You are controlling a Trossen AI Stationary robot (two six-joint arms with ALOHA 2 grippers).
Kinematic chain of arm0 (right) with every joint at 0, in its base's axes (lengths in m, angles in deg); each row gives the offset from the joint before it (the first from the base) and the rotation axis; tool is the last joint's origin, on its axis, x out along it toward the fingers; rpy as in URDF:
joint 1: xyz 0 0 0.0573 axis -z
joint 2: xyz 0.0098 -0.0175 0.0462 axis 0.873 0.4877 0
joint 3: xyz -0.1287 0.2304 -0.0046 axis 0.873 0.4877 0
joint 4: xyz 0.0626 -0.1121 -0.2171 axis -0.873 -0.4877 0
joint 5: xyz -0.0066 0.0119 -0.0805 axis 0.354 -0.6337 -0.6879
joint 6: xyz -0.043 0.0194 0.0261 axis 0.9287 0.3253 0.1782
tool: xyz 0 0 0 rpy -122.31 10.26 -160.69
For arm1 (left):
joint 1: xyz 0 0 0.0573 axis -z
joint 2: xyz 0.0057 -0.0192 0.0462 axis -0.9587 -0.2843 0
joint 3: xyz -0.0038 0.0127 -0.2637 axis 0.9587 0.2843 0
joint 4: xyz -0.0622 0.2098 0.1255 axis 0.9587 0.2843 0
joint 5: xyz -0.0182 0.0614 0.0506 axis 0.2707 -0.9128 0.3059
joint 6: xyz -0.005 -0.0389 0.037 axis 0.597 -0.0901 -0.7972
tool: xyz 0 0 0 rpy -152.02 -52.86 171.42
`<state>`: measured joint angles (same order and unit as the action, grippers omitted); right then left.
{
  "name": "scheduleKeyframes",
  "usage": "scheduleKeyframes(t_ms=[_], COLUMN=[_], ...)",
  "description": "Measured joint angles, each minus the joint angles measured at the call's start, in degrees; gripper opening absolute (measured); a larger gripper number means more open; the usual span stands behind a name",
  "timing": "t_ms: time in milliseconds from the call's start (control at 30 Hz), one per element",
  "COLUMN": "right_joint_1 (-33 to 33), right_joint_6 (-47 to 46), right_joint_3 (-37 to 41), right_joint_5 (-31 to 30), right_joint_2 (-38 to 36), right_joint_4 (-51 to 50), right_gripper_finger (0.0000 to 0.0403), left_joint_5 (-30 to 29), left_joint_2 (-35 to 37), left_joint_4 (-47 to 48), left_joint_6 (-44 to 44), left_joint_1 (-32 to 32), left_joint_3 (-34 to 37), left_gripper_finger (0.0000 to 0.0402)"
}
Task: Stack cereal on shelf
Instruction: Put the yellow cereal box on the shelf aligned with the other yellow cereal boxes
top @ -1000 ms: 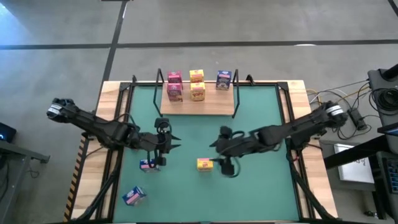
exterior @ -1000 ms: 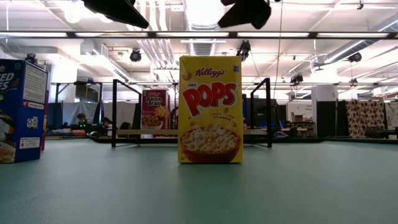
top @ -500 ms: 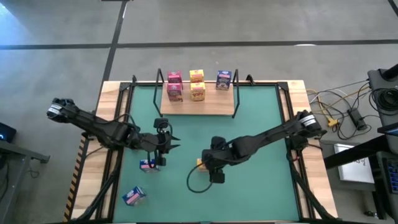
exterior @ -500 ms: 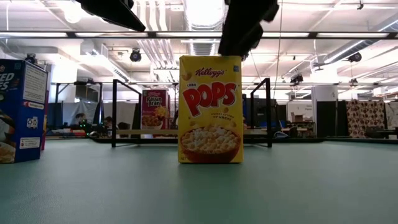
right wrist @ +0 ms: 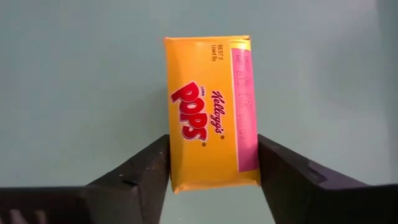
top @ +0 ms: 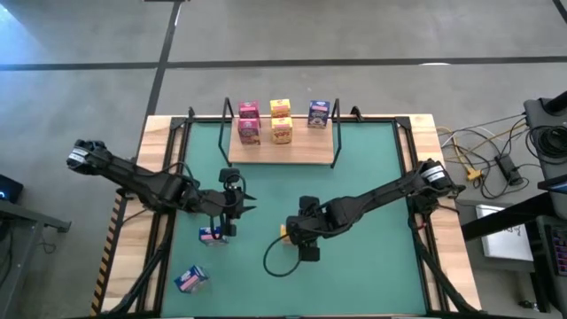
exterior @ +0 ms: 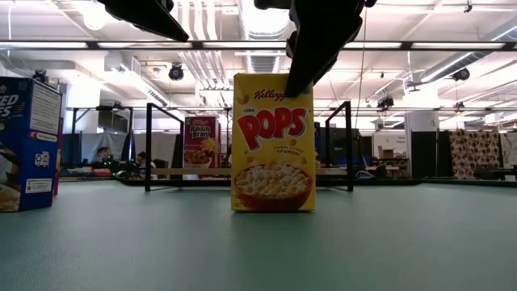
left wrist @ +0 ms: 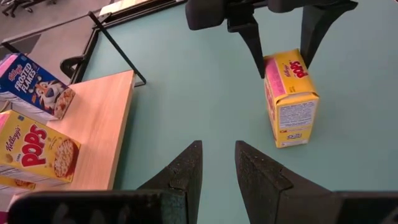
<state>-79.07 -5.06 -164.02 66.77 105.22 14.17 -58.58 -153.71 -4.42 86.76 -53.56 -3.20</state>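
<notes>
- Green mat (top: 372, 177) fills your table, and the shelf (top: 283, 146) sits at its far edge; take the shelf as your landmark.
- You have five boxes on the shelf: two pink, two yellow, one blue.
- In front of the shelf, your right gripper (right wrist: 214, 163) straddles an upright yellow Pops box (right wrist: 211, 112), jaws spread at its sides, not clamped as far as you can see.
- Your left gripper (left wrist: 217, 165) waits nearby, jaws parted and empty.
- Left to place: this one, plus two visible boxes nearer you.
</notes>
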Motion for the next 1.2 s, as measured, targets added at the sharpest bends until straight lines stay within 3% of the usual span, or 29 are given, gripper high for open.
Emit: scheduleKeyframes(t_ms=[267, 600, 833, 1200], right_joint_1=[0.0, 1.7, 7.7, 21.9], right_joint_6=[0.2, 4.6, 12.7, 24.5], right_joint_3=[0.0, -1.0, -4.5, -9.2], right_joint_5=[0.0, 0.0, 0.0, 1.1], right_joint_2=[0.0, -3.3, -6.2, -6.1], right_joint_4=[0.1, 0.0, -0.1, -2.6], right_gripper_finger=[0.015, 0.0156, 0.0152, 0.0152], left_joint_5=[0.0, -0.5, -0.6, -0.9], left_joint_2=[1.6, 18.2, 24.5, 24.5], left_joint_4=[0.2, -10.8, -12.9, -13.1], left_joint_6=[-6.4, -9.1, -9.2, -9.3], left_joint_1=[0.0, 0.0, 0.0, 0.0], left_joint_3=[2.4, 11.5, 14.8, 14.8], left_gripper_finger=[0.0077, 0.0077, 0.0077, 0.0077])
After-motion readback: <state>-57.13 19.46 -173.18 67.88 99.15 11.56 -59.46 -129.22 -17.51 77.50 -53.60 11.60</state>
